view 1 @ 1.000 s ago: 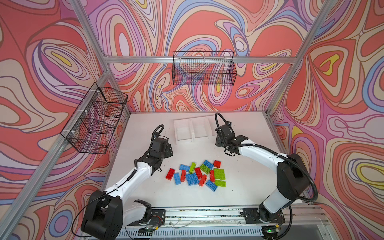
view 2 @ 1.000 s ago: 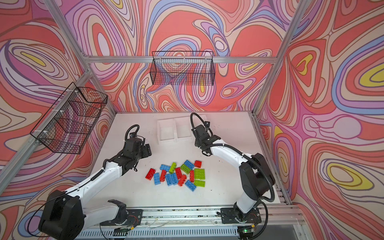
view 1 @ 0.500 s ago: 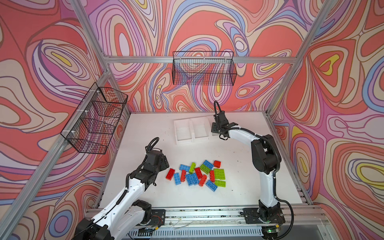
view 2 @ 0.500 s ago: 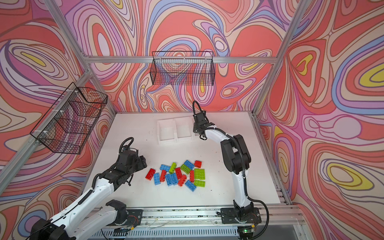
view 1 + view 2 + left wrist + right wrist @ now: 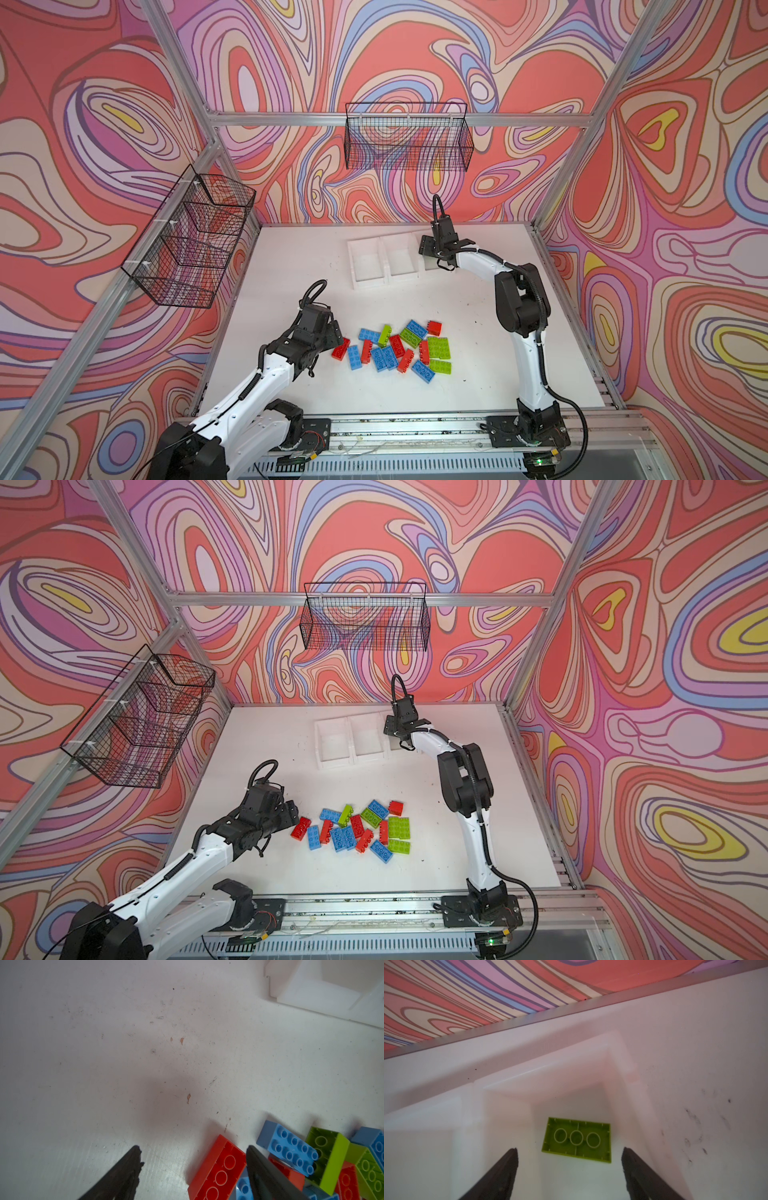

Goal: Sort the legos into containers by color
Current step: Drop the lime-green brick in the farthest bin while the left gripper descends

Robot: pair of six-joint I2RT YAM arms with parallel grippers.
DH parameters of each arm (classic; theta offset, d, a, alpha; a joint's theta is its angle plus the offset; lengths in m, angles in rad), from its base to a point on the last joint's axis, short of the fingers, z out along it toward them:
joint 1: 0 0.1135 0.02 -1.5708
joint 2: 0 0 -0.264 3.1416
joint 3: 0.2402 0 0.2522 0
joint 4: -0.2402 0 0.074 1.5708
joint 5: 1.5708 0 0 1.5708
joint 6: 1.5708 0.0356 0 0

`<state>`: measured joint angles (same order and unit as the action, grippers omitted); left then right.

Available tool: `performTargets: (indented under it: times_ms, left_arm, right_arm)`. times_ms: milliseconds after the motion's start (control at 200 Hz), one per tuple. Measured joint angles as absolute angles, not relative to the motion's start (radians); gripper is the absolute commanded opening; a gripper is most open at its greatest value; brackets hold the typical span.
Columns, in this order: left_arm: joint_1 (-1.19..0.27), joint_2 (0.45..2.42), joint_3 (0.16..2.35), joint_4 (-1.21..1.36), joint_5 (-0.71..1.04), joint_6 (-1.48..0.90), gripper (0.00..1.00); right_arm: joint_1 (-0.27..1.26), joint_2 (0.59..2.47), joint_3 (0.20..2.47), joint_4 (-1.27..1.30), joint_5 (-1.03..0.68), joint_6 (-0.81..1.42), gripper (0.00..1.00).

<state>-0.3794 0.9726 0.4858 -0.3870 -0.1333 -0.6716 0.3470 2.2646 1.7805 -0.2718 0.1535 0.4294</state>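
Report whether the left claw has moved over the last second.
Yes. In a top view the left claw has drawn away from the containers toward the front rail, ending beside the red lego.

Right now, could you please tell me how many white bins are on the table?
3, joined in a row at the back: left bin, middle bin, and right bin, which holds a green brick and is mostly hidden under the right gripper in both top views.

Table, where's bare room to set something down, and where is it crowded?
Bare: the strip between the white bins and the brick pile; the pile's right side toward the right arm; along the front rail. Crowded: the pile, at the left gripper.
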Motion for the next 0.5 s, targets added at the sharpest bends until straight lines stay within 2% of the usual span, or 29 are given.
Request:
performTargets:
  times_ms: [110,255,501]
  left_arm:
    - [-0.410,0.972,0.486,-0.410,-0.130,-0.688,0.82]
    - [-0.466,0.972,0.486,-0.440,-0.133,-0.711,0.83]
    - [-0.503,0.995,0.486,-0.458,-0.155,-0.711,0.78]
  right_arm:
    - [0.345,2.263,1.782,-0.262,0.141,0.429,0.92]
    - [0.340,2.224,1.754,-0.257,0.131,0.428,0.90]
    - [0.330,1.995,1.611,-0.226,0.122,0.422,0.84]
